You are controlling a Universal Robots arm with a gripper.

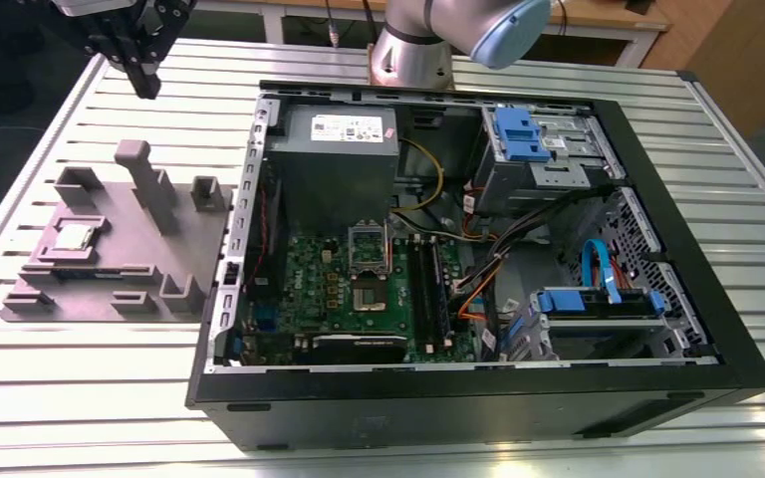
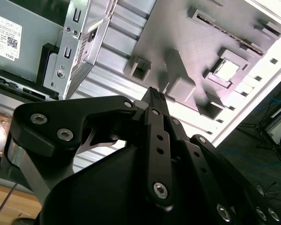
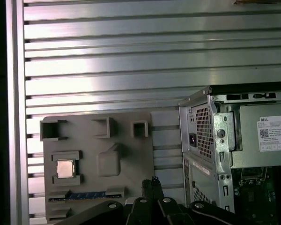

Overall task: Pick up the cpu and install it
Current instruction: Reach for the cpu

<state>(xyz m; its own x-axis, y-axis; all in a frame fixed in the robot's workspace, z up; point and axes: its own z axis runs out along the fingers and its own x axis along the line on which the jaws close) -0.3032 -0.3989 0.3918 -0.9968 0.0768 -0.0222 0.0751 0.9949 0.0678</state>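
The end effector (image 1: 144, 90) hangs closed and empty above a corner of the counter (image 1: 64, 378), well apart from the cpu (image 1: 77, 236), which lies in a square recess of the grey-mauve block (image 1: 130, 254) beside the open computer case (image 1: 489, 408); a white printed label (image 1: 352, 127) marks its power supply (image 1: 336, 164).

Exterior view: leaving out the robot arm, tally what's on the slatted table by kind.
cpu, seated in the block: 1
grey-mauve holder block: 1
open computer case: 1
memory stick, seated in the block: 1
Total: 4
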